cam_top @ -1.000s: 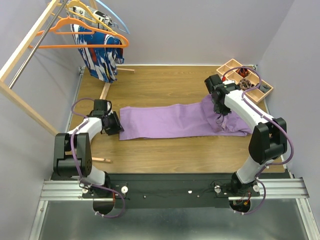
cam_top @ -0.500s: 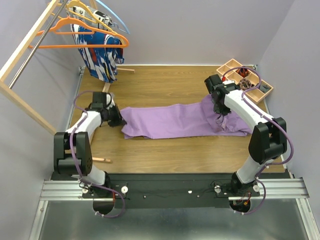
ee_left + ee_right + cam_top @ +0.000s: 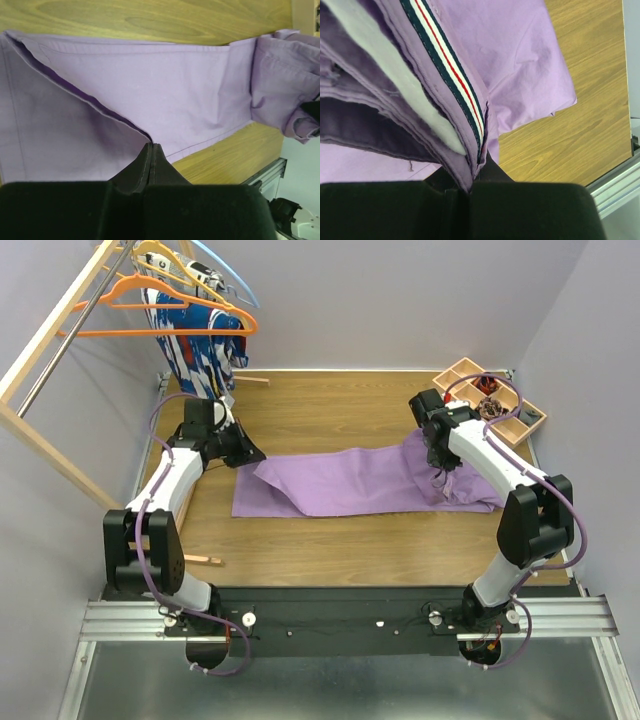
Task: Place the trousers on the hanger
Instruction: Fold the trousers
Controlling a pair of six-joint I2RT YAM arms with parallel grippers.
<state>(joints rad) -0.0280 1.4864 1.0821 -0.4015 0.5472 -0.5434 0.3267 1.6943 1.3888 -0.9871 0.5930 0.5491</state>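
The lilac trousers [image 3: 350, 483] lie stretched across the wooden table, legs to the left, waist to the right. My left gripper [image 3: 250, 455] is shut on the leg hem and holds that corner lifted; the left wrist view shows the fabric [image 3: 150, 90] folding up from its closed fingertips [image 3: 142, 165]. My right gripper [image 3: 437, 457] is shut on the striped waistband [image 3: 447, 75], which bunches between its fingers. The bright orange hanger [image 3: 160, 315] hangs on the rack at the top left, apart from both grippers.
A wooden clothes rack [image 3: 55, 325] stands at the far left with a yellow-orange hanger [image 3: 160, 260], a light blue hanger [image 3: 230, 275] and a blue, white and red garment [image 3: 200, 355]. A compartmented wooden tray [image 3: 495, 400] sits at the back right.
My left gripper has moved back and slightly right with the leg hem, lifting that corner off the table and folding it over. The right arm has not moved.
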